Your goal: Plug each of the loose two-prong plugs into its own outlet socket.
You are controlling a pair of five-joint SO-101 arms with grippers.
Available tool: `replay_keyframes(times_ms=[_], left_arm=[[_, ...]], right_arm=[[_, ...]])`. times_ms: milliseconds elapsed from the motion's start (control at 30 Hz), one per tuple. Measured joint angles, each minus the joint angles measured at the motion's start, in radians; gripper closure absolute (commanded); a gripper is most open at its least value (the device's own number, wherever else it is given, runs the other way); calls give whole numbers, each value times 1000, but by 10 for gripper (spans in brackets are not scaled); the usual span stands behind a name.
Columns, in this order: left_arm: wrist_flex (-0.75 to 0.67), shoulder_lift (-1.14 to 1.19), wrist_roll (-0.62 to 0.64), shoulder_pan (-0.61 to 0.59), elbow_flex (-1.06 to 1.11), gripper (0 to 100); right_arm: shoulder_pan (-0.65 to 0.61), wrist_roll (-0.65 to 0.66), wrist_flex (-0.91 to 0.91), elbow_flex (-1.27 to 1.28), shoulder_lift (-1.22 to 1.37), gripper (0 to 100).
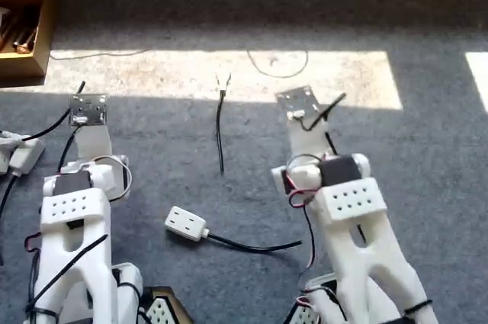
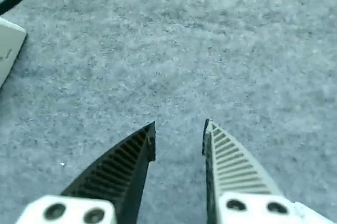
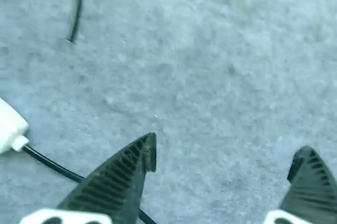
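Plug (image 1: 223, 81) lies loose out on the carpet (image 1: 427, 149), well apart from the white outlet socket (image 1: 186, 224). Left jaws slightly parted, right jaws wide, both empty. Nothing plugged yet!

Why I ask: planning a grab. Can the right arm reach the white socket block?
Probably yes: the right gripper is open, only bare carpet lies between it and the socket block.
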Motion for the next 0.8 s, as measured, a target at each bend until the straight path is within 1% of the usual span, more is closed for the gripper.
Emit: replay_keyframes(times_ms=[67, 167, 233, 300, 400, 500, 567, 667, 800], left_arm=[[-51, 0, 6, 11, 20, 837], [-91, 0, 9, 11, 32, 838], [-114, 0, 9, 11, 49, 838], [-172, 0, 9, 9, 87, 838], [-259, 0, 9, -25, 146, 838], [-281, 0, 9, -37, 150, 838], [-287, 0, 9, -37, 157, 836], [-287, 0, 9, -35, 157, 836], [-287, 0, 8, -26, 157, 836]], right_arm=[[-32, -18, 15, -147, 103, 616], [-61, -21, -34, -227, 229, 634], [-89, -21, -117, -224, 305, 698], [-127, -21, -222, -184, 367, 773], [-229, -21, -393, -81, 428, 847], [-330, -21, -517, -6, 453, 841], [-356, -21, -559, 0, 463, 810], [-351, -23, -591, -2, 491, 751], [-334, 6, -605, -14, 566, 739]])
